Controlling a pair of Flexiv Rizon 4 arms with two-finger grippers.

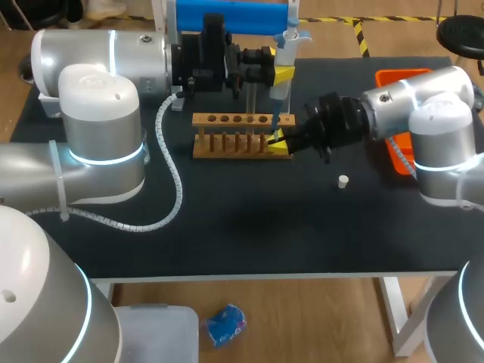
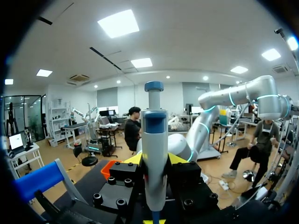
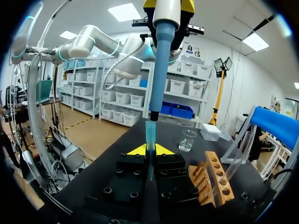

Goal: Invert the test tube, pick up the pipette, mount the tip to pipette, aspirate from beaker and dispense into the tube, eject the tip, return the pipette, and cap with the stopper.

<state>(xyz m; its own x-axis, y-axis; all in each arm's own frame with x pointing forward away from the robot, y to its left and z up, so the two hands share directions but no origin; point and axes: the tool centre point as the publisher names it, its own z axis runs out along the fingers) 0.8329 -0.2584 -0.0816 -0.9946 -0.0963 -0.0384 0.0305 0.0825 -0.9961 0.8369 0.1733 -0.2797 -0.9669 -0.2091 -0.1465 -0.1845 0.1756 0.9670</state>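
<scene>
My left gripper [image 1: 277, 74] is shut on the white pipette [image 1: 285, 47], which has a blue top and stands upright above the rack's right end. In the left wrist view the pipette [image 2: 154, 154] fills the gap between the yellow fingertips [image 2: 133, 159]. My right gripper [image 1: 278, 141] is shut on a blue tip [image 3: 150, 134] and holds it upright. The pipette's blue shaft [image 3: 161, 70] comes down onto the tip's open top. The wooden rack [image 1: 233, 133] carries a clear test tube [image 3: 236, 158]. A glass beaker [image 3: 187, 140] stands ahead of my right gripper. The white stopper [image 1: 343, 181] lies on the mat.
An orange tray [image 1: 393, 78] sits at the table's right edge, partly behind my right arm. A blue and white stand [image 1: 227, 17] rises at the back. My left arm's white cable [image 1: 175, 181] loops over the mat left of the rack.
</scene>
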